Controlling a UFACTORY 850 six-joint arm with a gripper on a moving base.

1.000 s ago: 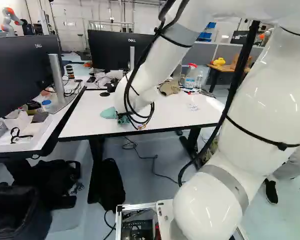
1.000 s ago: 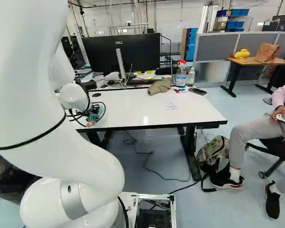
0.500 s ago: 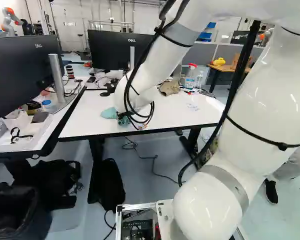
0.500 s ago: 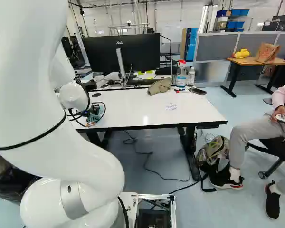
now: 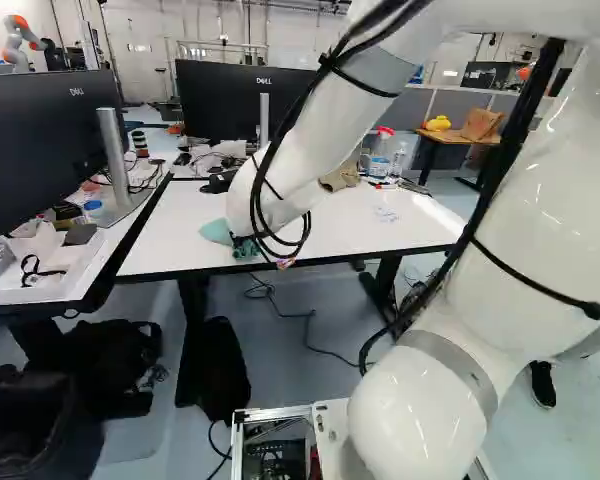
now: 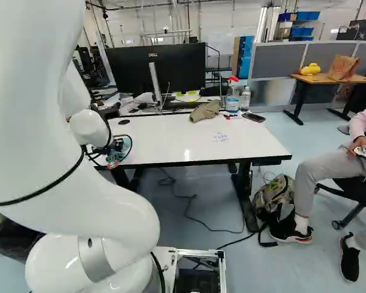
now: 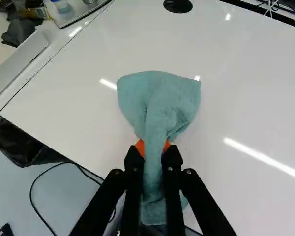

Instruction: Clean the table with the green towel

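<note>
The green towel point(image 7: 159, 101) is pinched in the gripper point(image 5: 235, 240), whose two fingers press it from both sides between their orange pads point(image 7: 139, 147). Ahead of the fingertips it spreads in a rumpled fan over the white table point(image 6: 195, 139); a narrow fold runs back between the fingers, with the loose tail showing beneath them. In the left base view the towel is on the left part of the table, near its front edge.

The arm point(image 5: 310, 130) reaches over that edge, its wrist bent low and black cables point(image 5: 260, 190) looping beside it. Ahead of the towel, well apart from it, a round black disc point(image 7: 178, 5) sits in the tabletop.

Along the far side of the table, in the right base view, lie a crumpled brown cloth point(image 6: 205, 110) and a black phone point(image 6: 254, 116), with a red-headed spray bottle point(image 6: 233, 91) and a clear bottle point(image 6: 245, 99) standing near them. A black monitor point(image 6: 183, 67) rises beyond. At the left of the left base view, another monitor point(image 5: 40, 150) stands on the neighbouring desk point(image 5: 55, 285).
</note>
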